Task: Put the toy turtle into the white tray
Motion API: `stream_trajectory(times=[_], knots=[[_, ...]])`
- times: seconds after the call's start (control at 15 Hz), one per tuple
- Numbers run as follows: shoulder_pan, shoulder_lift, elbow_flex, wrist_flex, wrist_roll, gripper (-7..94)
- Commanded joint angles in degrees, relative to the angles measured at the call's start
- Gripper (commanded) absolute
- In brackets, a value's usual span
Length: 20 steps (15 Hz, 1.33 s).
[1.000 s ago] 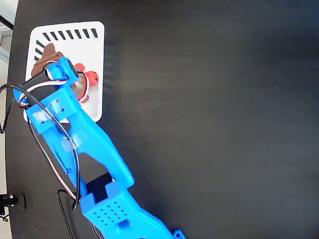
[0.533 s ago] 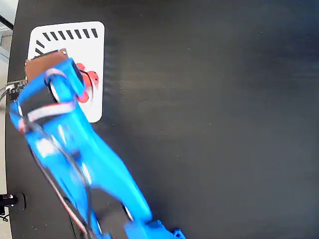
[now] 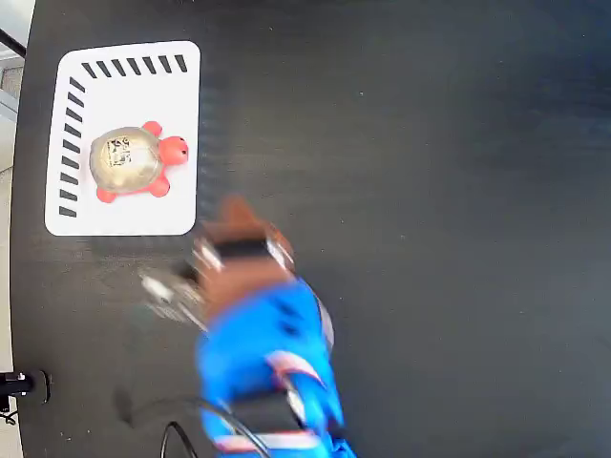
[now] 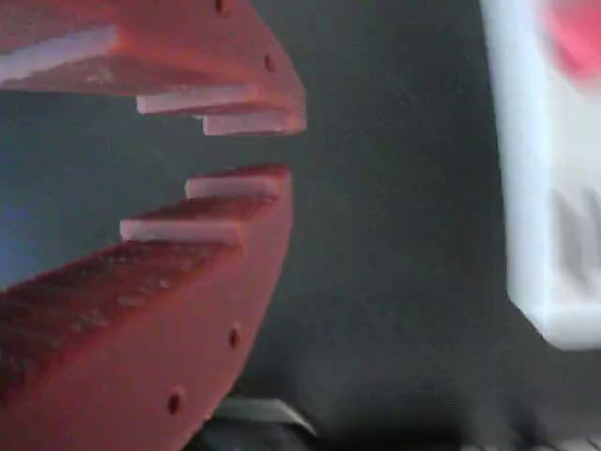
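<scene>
Robotics lab or test bench setup, not a home space. Matte black tabletop (image 3: 430, 191) fills the fixed view, bare and uniform like a staged work surface. 3D-printed blue arm (image 3: 267, 372) with exposed red-white-black servo wires and a black cable (image 3: 172, 434) looping off its base. White tray (image 3: 181, 205) has slanted slots cut through along two edges. Toy turtle (image 3: 134, 160) carries a black-and-white square code marker on its shell, tracking-style tag. Pale floor strip (image 3: 11, 57) at left edge past the table. Wrist view shows a printed reddish-brown gripper (image 4: 246, 150) with stepped layers and screw holes, hobby-grade hardware.
</scene>
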Motion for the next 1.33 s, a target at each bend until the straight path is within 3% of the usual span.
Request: stream_trajectory(times=[0.0,0.27,0.47,1.27], knots=[[1.93,22.32,14.85,2.90,-2.20,0],[4.31,41.84,24.70,14.06,-2.46,0],[3.78,43.42,24.79,22.32,2.29,0],[2.20,43.42,24.08,24.52,1.93,0]])
